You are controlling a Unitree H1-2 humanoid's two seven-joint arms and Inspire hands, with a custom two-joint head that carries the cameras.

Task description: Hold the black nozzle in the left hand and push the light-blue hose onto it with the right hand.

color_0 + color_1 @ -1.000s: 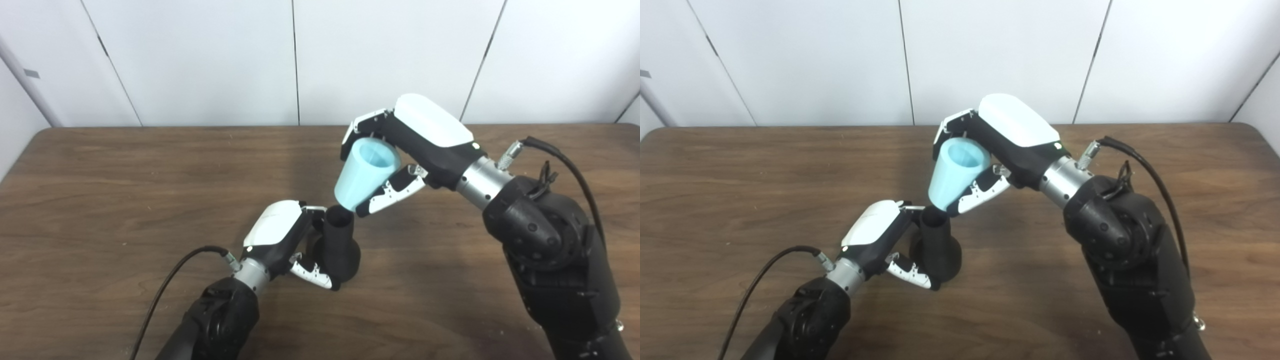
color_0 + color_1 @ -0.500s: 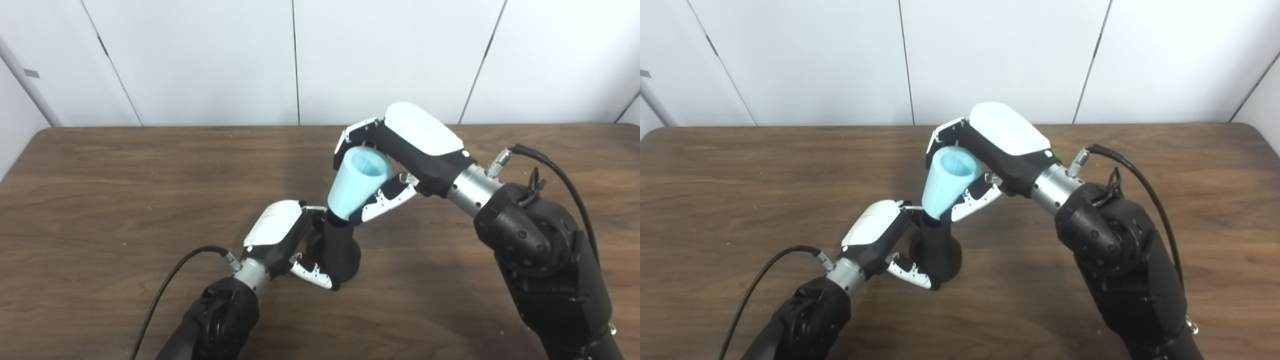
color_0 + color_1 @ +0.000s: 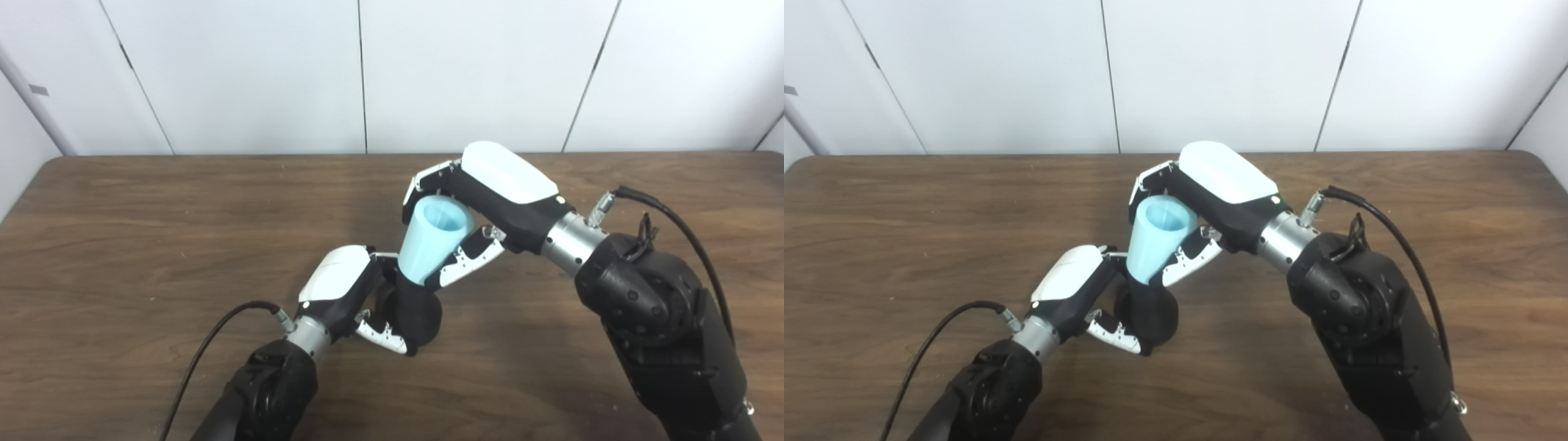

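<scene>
While left hand (image 3: 343, 288) grips matte black nozzle (image 3: 419, 312), right hand (image 3: 484, 196) clasps smooth tapered light-blue hose (image 3: 432, 242)

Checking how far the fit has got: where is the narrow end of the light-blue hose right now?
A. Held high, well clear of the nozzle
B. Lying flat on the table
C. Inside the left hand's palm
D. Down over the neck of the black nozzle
D: the light-blue hose, gripped by the right hand, covers the neck of the black nozzle, which the left hand holds.
</scene>
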